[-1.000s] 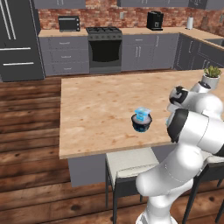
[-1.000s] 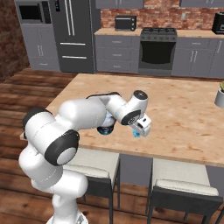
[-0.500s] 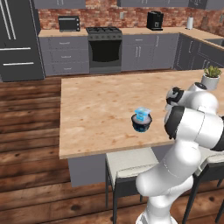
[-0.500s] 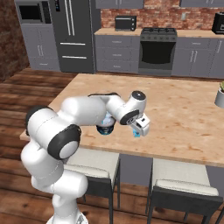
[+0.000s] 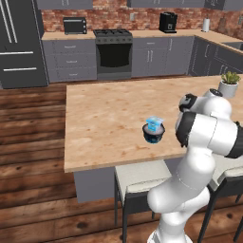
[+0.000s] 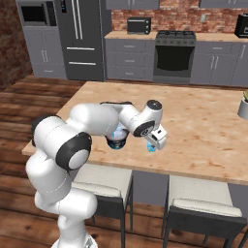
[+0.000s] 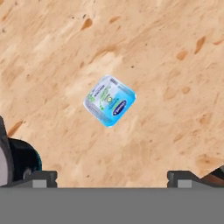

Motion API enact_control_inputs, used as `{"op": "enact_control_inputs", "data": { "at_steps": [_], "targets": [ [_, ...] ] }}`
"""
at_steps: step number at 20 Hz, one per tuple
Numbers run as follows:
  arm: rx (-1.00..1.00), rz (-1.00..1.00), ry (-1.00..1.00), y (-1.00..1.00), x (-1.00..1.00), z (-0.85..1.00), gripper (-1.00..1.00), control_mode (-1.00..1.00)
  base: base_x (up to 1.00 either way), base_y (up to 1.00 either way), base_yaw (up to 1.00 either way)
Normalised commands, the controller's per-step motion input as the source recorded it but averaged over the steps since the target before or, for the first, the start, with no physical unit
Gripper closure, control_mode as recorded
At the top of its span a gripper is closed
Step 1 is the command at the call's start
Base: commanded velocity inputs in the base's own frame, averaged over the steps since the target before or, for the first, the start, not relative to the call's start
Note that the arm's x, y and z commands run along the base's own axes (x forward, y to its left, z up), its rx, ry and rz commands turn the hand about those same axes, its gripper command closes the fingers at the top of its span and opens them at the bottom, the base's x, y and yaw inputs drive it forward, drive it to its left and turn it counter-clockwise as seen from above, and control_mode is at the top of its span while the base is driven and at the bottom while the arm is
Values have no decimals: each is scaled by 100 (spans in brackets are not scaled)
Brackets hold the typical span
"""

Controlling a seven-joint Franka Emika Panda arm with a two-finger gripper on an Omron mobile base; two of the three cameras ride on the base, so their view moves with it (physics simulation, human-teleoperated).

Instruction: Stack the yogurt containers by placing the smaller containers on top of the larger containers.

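In the hand view the dark tub (image 7: 19, 162) is cut off at the lower left edge. The small light-blue cup (image 7: 109, 100) lies apart from it on the bare wooden counter (image 7: 175, 52), below the wide-open, empty gripper (image 7: 112, 177). In the base views a potted plant (image 5: 229, 83) stands far right.

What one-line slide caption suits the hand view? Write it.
Open fingers hover above the small yogurt cup on the wooden counter.

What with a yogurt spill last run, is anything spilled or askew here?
Nothing stands out. The small light-blue yogurt cup sits lid-up on the wooden counter, apart from the squat dark navy tub, with nothing spilled.
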Motion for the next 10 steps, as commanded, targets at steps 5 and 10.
{"op": "enact_control_inputs", "data": {
  "at_steps": [5,10],
  "targets": [
    [0,-1,0,-16,5,-3,-100,-100,0,0,0],
    [0,-1,0,-7,7,-10,-100,-100,0,0,0]
  ]
}}
